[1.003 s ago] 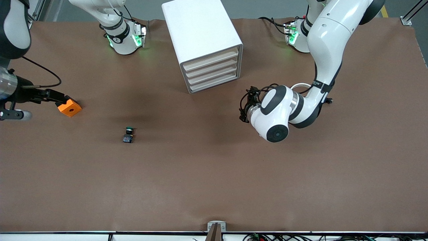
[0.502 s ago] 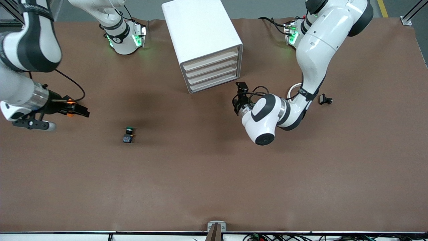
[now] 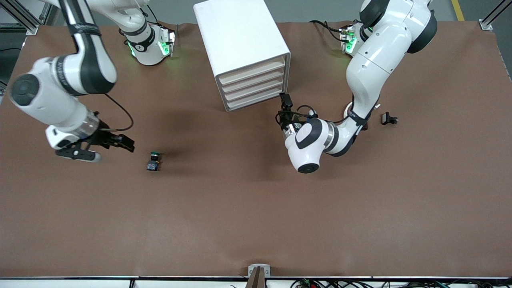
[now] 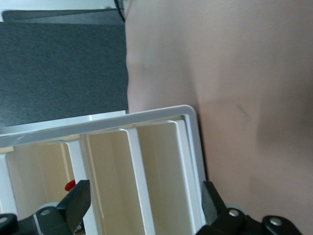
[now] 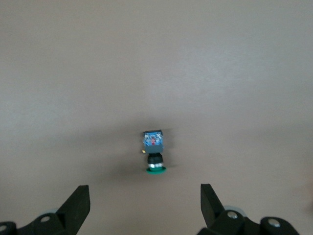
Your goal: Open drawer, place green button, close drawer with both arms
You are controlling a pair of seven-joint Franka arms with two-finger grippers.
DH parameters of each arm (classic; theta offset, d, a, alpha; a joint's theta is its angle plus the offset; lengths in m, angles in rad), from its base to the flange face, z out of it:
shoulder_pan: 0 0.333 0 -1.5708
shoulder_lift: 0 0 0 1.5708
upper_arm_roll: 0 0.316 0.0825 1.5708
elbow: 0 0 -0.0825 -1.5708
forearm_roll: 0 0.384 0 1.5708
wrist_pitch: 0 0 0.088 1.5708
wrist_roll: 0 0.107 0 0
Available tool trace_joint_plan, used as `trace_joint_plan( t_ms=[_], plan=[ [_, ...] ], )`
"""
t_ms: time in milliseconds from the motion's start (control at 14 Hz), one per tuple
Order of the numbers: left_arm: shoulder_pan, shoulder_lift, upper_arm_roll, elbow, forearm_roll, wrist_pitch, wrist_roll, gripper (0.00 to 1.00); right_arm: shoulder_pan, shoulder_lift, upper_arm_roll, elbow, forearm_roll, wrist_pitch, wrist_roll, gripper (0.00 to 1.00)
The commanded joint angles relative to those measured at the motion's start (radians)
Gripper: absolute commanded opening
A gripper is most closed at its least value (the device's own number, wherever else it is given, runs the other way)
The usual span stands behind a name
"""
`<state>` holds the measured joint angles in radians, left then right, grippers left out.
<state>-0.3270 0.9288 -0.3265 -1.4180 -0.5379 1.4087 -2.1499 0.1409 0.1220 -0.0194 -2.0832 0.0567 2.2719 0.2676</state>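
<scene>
I have the white drawer cabinet (image 3: 243, 52) as my landmark on the bench (image 3: 256, 224); its four drawers all look shut, and my wrist view shows a small red thing inside one. Over the last second my left claw (image 3: 285, 105) has closed in on the lowest drawer, fingers apart, so opening comes next. My right claw (image 3: 122, 143) has swung away from the orange block, spread and empty, toward the button (image 3: 153, 161), which lies nearer the front camera than the cabinet.
</scene>
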Motion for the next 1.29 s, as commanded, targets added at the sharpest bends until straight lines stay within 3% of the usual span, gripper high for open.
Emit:
trace_joint_plan(
  t_ms=[0,143,287,645,1147,1218],
  plan=[
    [-0.021,0.019,-0.002,0.024,-0.017,-0.043,-0.024,0.83,0.025,0.079,-0.007,-0.014,-0.051,0.099,0.056,1.00],
    [-0.024,0.022,-0.002,0.024,-0.017,-0.045,-0.024,0.61,0.025,0.129,-0.007,-0.037,-0.051,0.199,0.058,1.00],
    [-0.024,0.033,-0.002,0.016,-0.017,-0.047,-0.025,0.54,0.023,0.192,-0.010,-0.054,-0.051,0.309,0.067,1.00],
    [-0.055,0.031,-0.002,-0.022,-0.019,-0.048,-0.045,0.52,0.016,0.304,-0.013,-0.080,-0.051,0.471,0.079,1.00],
    [-0.096,0.030,-0.002,-0.030,-0.031,-0.080,-0.045,0.52,0.043,0.344,-0.013,-0.080,-0.051,0.469,0.125,1.00],
    [-0.101,0.030,-0.002,-0.030,-0.031,-0.082,-0.045,0.47,0.045,0.347,-0.013,-0.081,-0.051,0.468,0.125,1.00]
  ],
)
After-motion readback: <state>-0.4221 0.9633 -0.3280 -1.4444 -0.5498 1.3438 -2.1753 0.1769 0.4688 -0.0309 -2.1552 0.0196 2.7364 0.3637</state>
